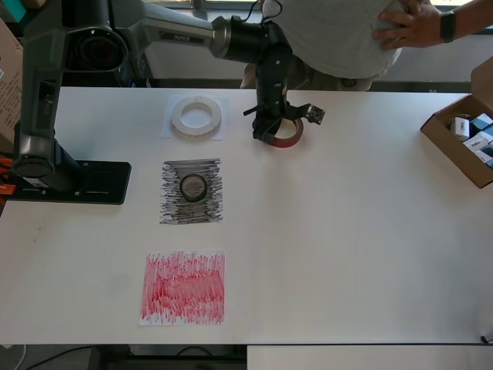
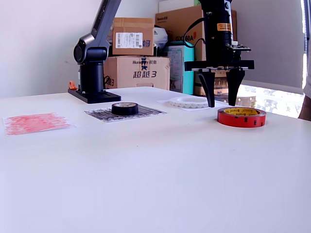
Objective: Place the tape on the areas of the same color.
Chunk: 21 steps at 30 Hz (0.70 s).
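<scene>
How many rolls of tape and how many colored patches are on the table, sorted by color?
White: 2, a tape roll on a white patch
Black: 2, a tape roll on a black patch
Red: 2, a tape roll on the bare table, and a red patch with nothing on it
Total: 6, being 3 rolls and 3 patches
</scene>
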Available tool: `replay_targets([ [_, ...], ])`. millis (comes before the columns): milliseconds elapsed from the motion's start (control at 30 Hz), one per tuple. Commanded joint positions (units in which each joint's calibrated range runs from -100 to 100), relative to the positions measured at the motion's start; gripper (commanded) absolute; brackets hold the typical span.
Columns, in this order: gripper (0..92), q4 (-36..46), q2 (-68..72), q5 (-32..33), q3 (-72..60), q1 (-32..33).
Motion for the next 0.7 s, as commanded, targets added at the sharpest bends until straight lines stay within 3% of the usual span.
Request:
replay_targets([
  [0, 54.5, 0.24, 0.54, -0.51, -0.36, 0.10],
  [467, 52.7, 0.16, 2.22, -0.59, -0.36, 0.10],
  [533, 45.0, 0.16, 2.22, -0.59, -0.36, 0.10],
  [667, 18.7, 0.16, 2.22, -0.59, -0.36, 0.10],
])
